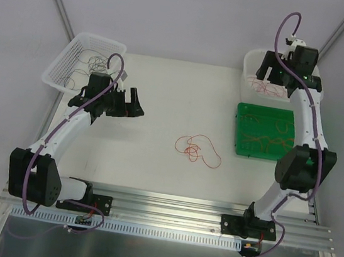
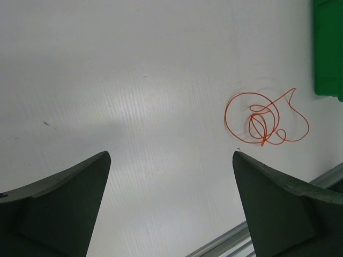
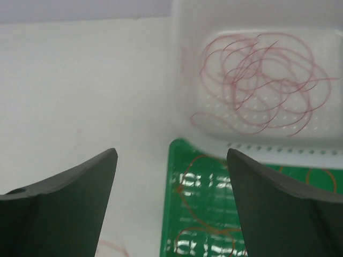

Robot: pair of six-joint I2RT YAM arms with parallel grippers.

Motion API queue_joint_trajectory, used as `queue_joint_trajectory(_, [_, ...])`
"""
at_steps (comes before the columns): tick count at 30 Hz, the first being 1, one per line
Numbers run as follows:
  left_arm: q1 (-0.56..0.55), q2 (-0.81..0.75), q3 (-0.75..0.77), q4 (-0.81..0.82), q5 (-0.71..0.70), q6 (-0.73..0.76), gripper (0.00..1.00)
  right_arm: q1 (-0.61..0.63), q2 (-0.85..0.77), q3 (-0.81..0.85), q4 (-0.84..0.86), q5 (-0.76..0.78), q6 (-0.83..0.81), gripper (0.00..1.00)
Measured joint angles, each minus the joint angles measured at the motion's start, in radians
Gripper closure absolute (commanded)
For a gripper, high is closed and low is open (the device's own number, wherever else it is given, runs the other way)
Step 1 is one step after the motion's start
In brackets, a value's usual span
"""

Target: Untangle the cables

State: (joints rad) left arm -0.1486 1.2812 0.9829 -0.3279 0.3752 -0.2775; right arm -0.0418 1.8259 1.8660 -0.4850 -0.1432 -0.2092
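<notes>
**Top external view: orange-red tangle lies mid-table, both grippers wide**

The tangle of cables [image 1: 193,149] lies on the table [image 1: 165,83] around its middle, a little closer to the near edge than the far one. Neither arm touches it. Its knotted loops sit at the left end, and one larger loop reaches toward the near right corner. Its long axis therefore runs roughly along the near edge, dipping to the right.

The left gripper [image 1: 138,103] hangs over the table's left half with its fingers pointing toward the right edge. Its jaws are spread wide with nothing between them. The right gripper [image 1: 272,73] hangs over the white tray [image 1: 248,62] at the far right corner, jaws also wide and empty. Red cables [image 3: 257,80] curl in loose loops inside that tray. Just beside it on the near side, the green tray [image 1: 238,147] holds orange cables [image 1: 265,141]. The white basket [image 1: 56,72] at the far left corner holds dark cables [image 1: 92,62].
</notes>
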Motion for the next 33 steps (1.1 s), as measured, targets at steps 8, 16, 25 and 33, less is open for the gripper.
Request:
queue_joint_trajectory(8, [0.000,-0.001,0.000,0.000,0.016,0.000,0.01,0.314,-0.348,-0.356,-0.132,-0.066,-0.008,0.15])
queue_joint_trajectory(16, [-0.001,-0.002,0.000,0.000,0.056,-0.004,0.01,0.581,-0.392,-0.785,-0.162,-0.129,-0.009,0.25])
queue_joint_trajectory(25, [-0.031,0.015,0.000,0.000,0.083,-0.014,0.01,0.646,-0.335,-0.956,-0.015,-0.137,-0.011,0.28])
queue_joint_trajectory(33, [-0.075,0.057,0.001,0.000,0.089,-0.015,0.01,0.674,-0.207,-0.937,0.110,-0.076,-0.016,0.33])
